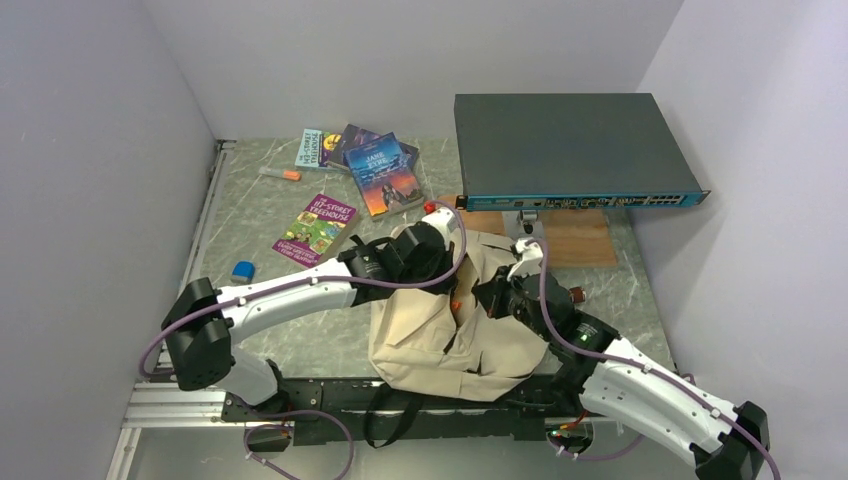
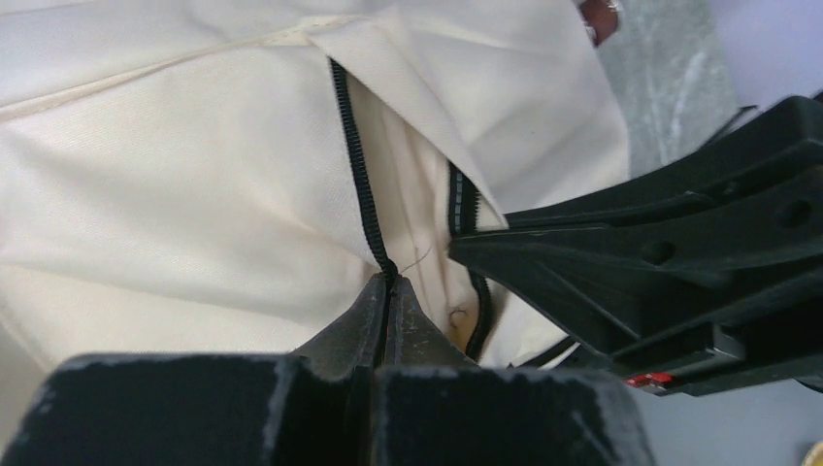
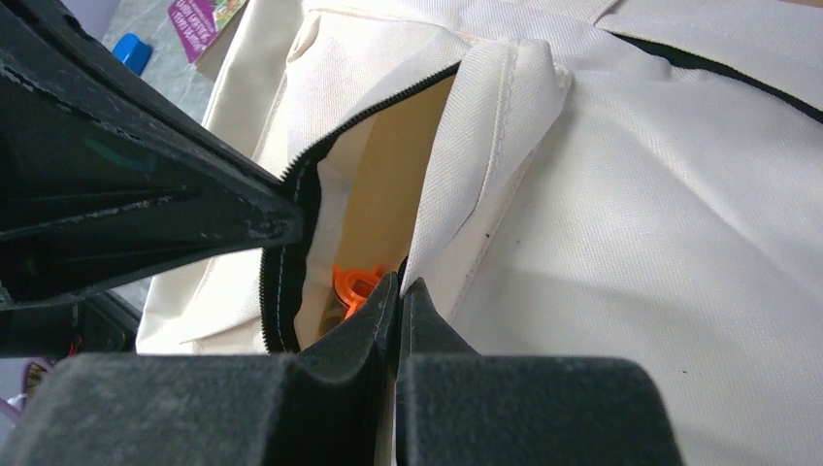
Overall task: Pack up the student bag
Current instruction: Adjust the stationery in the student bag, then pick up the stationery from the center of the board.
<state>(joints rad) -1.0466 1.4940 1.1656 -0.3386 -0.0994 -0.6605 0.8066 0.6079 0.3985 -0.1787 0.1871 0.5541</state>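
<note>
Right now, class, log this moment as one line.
left gripper: shut on bag zipper | right gripper: shut on bag flap | bag: open, orange thing inside

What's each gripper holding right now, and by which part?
Both hold the student bag at its open mouth: the left gripper is pinched shut on the black zipper edge, the right gripper on the cream fabric lip opposite.
</note>
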